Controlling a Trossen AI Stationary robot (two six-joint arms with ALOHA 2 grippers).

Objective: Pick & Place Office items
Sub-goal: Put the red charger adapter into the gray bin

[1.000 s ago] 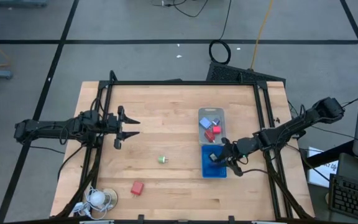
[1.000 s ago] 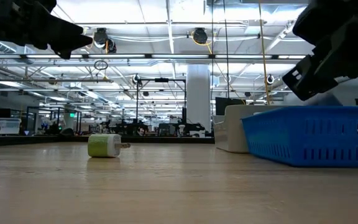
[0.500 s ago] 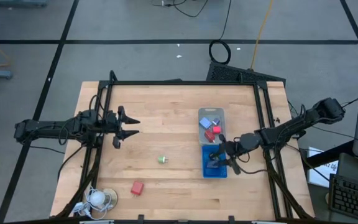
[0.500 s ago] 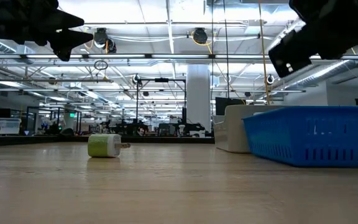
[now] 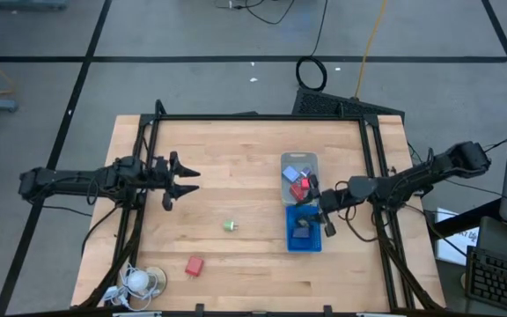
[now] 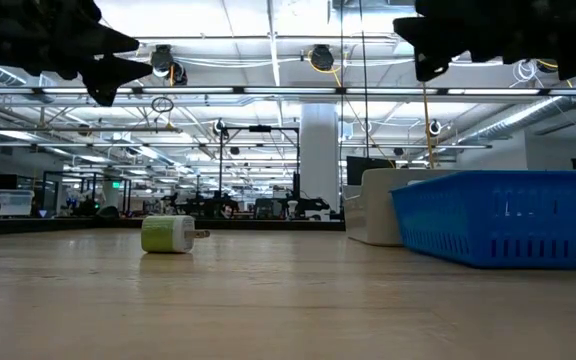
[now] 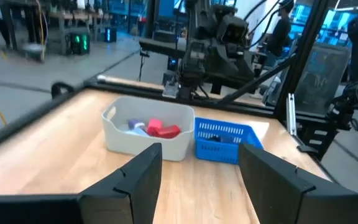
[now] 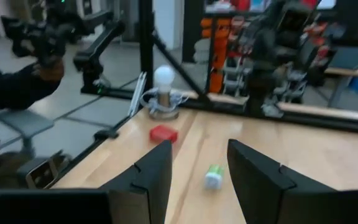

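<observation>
My right gripper is open and hovers above the blue tray, near where it meets the clear tray. A dark piece lies in the blue tray. Red and blue items sit in the clear tray. A green bit lies on its side mid-table, also visible in the low view and the right wrist view. A red block rests near the near edge. My left gripper waits open above the table's left part, holding nothing.
A white round coiled-cord thing sits at the near left corner. The black frame rails run along the table's sides. Bare wood lies between the green bit and the trays. A person's hand and sleeve show beyond the table.
My right gripper has risen out of the blue tray and moved toward the table's far side. The dark piece stays lying in the blue tray where the gripper was. The left arm kept still.
</observation>
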